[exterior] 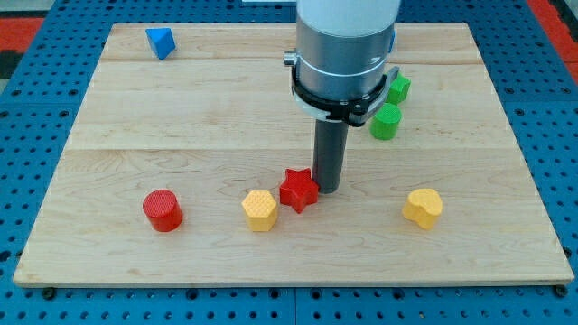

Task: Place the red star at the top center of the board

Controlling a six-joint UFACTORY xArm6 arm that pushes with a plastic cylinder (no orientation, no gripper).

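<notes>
The red star (pixel 297 190) lies on the wooden board (pixel 181 117), below the board's middle. My tip (pixel 326 189) stands right against the star's right side, touching or nearly touching it. The arm's grey body rises from the rod toward the view's top and hides part of the board's top centre.
A yellow hexagon (pixel 259 209) sits just left of the star. A red cylinder (pixel 163 210) is farther left. A yellow heart-like block (pixel 423 207) is at the lower right. Two green blocks (pixel 386 121) (pixel 398 88) stand right of the arm. A blue block (pixel 160 41) is at top left.
</notes>
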